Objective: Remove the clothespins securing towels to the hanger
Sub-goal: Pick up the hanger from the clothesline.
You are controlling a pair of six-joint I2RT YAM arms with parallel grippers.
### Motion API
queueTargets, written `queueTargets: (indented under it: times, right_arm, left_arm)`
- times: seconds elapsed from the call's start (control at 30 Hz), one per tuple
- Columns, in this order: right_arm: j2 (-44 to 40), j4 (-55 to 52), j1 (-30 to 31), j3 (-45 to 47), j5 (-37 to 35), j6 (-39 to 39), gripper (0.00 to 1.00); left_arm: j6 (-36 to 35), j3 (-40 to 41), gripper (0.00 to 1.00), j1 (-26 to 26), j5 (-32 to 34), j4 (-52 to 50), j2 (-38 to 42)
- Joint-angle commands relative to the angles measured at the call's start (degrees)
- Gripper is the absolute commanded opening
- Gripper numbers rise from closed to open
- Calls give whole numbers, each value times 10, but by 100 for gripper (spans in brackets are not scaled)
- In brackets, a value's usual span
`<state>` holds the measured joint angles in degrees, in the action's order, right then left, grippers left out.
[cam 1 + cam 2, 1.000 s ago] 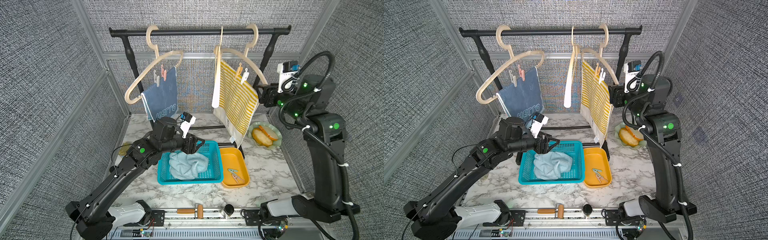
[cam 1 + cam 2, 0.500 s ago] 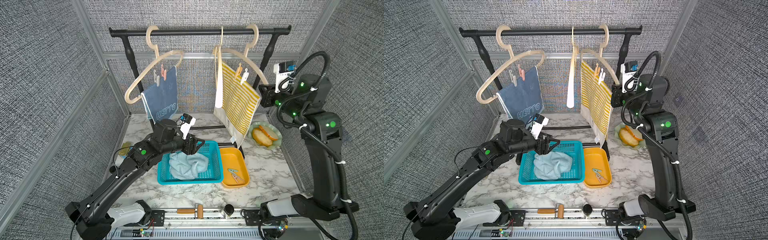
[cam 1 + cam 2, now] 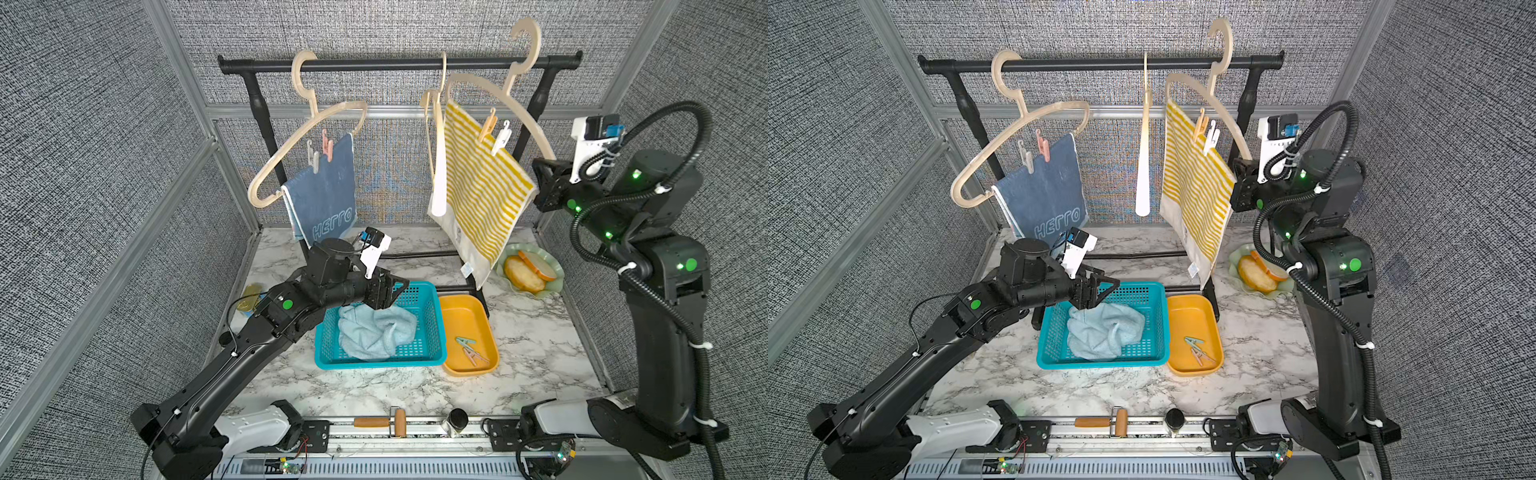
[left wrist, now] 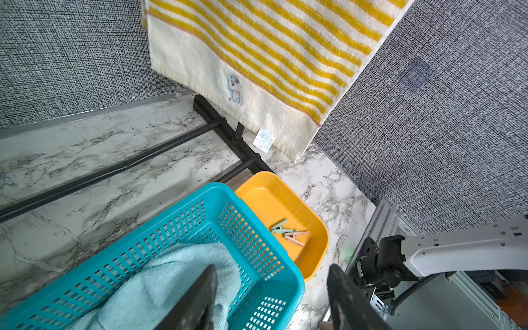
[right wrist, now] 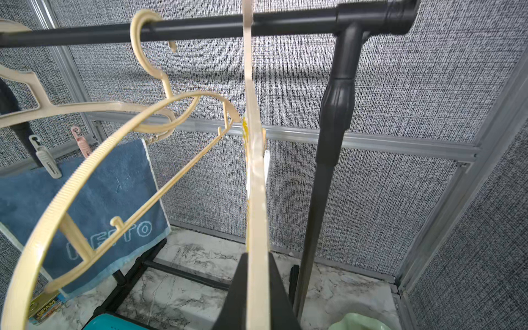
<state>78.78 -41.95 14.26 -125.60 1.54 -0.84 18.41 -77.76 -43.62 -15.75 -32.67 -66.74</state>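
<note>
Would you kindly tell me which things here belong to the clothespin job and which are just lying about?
Job: pegged clothespins on the blue towel and striped towel; hanger clamped in the right gripper; open left gripper; orange tray holding two loose clothespins; teal basket with aqua towel.

Lying about: Spam can; green plate of bread; roller; dark jar.

My left end effector [image 3: 395, 293], jaws apart, hovers mid-frame over the aqua towel [image 3: 374, 332] bunched in the teal basket [image 3: 434, 332]. The yellow tray [image 3: 459, 309] sits just right of the basket on the tabletop [image 3: 536, 345], with a green clothespin [image 3: 465, 340] and a peach clothespin [image 3: 473, 356] inside. Upper right: my right end effector [image 3: 540, 170] is closed on the lower end of the hanger [image 3: 473, 79] carrying the striped towel [image 3: 482, 187]; an orange clothespin [image 3: 487, 126] and a white clothespin [image 3: 500, 139] are on its top edge. Upper left: the blue towel [image 3: 328, 195] is pinned by a beige clothespin [image 3: 314, 160] and a pink clothespin [image 3: 328, 145].
</note>
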Motion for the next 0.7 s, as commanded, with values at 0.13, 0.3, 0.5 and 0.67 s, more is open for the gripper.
queueTargets:
  times: [0.13,0.3,0.5,0.67]
  right_arm:
    - [-40,14,0,23,8,8,0]
    - [-91,1,0,69,12,2,0]
    - [-133,-48,1,90,40,-10,0]
    - [-153,-114,1,83,95,-4,0]
  left_arm:
    - [-19,-25,62,1,37,-3,-4]
    - [-46,-62,61,1,101,-53,-16]
    - [-74,-86,60,1,122,-72,-22]
    - [-94,-95,60,1,120,-74,-17]
